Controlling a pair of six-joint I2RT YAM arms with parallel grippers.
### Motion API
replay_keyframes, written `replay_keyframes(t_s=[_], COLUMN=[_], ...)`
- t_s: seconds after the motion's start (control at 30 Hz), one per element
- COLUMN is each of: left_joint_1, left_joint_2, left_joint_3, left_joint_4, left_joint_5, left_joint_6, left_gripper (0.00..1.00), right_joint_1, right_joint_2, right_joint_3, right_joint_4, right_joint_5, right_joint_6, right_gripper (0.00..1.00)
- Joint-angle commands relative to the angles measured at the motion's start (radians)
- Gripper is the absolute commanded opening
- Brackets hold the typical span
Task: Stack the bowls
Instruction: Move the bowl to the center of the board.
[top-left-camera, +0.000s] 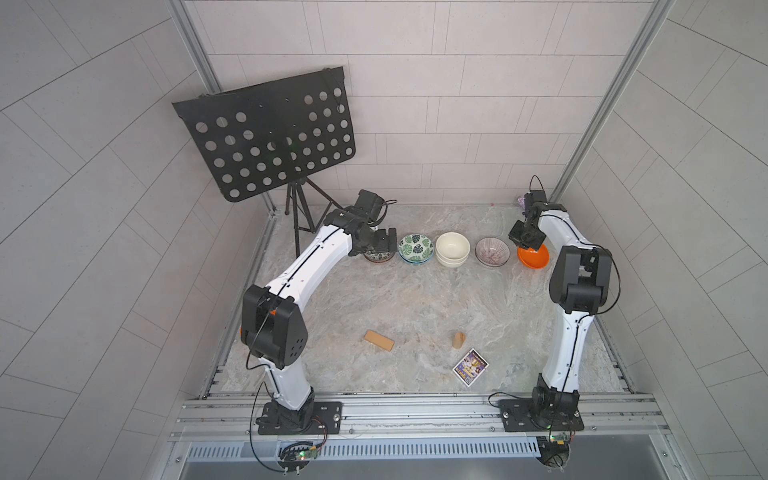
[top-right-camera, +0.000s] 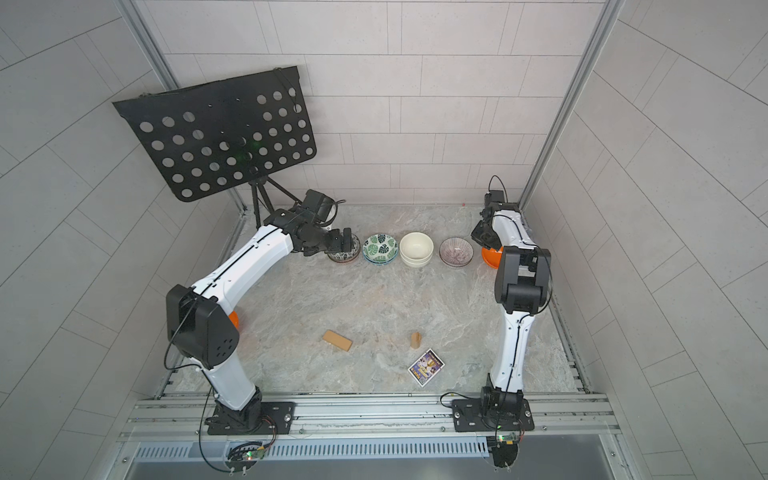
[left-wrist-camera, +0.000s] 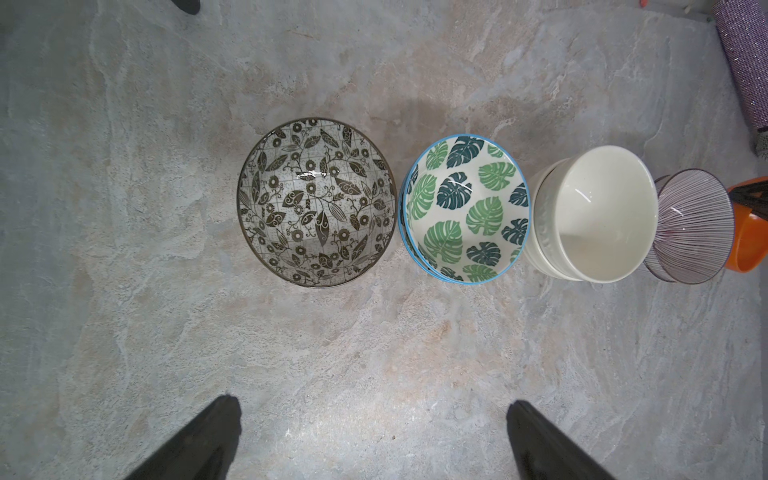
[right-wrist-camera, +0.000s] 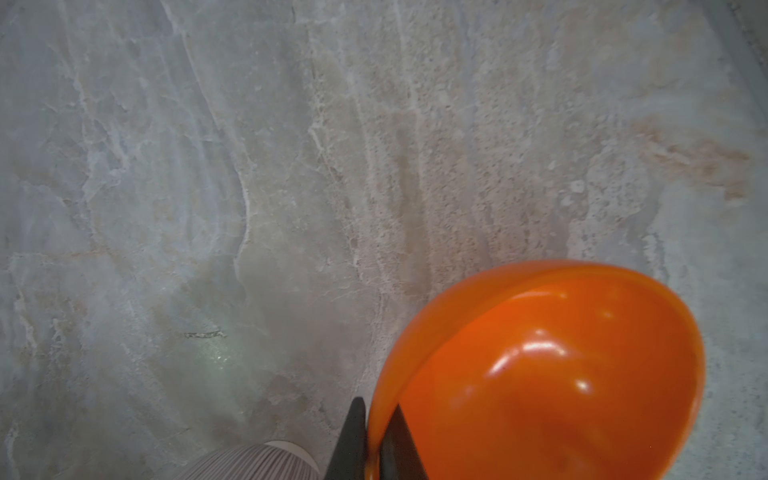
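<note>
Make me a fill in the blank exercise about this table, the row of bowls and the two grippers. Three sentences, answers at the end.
1. The right gripper pinches the rim of a glossy bowl coloured ___.
2. The left gripper, over the black-and-white leaf bowl, holds nothing: it is ___.
3. Between the green leaf bowls and the purple-striped bowl stand stacked plain bowls coloured ___.

Missing words: orange; open; cream.

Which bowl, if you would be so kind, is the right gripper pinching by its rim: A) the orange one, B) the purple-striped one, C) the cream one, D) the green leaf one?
A: in the right wrist view, the right gripper straddles the rim of the orange bowl.
</note>
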Motion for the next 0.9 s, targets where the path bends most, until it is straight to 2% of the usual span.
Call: replay_keyframes(t_s=[0.0,0.1,0.33,0.53,0.87], left_joint_1=[0.008,0.009,0.009,0.009,0.008], left_joint_2=[0.014,0.010,-0.004,-0.015,-0.004], left_joint_3=[0.028,0.027,0.030,0.029,0.024], left_joint_4=[-0.002,-0.003,-0.007,-0.010,-0.005], left_joint_5=[0.003,0.006,0.015,0.018,0.030], left_joint_6=[0.000,-0.001,-0.002,0.001,0.002], left_gripper=[1.00,1.00,1.00,1.00,1.00], right_joint_1=[0.008,0.008,-0.030,-0.133,-0.204], right_joint_2=[0.021,0.007,-0.080,-0.236,-0.239], right_joint_3=[0.021,0.023,0.008,-0.142,-0.283], right_joint_4=[-0.036,-0.048,-0.057,0.034,0.108], right_joint_5=[-0.030,-0.019,-0.015,-0.038,-0.100], right_joint_6=[0.004,-0.005,-0.007,0.038,0.057], right_gripper=[0.18,0.27,0.29,0.30,0.35])
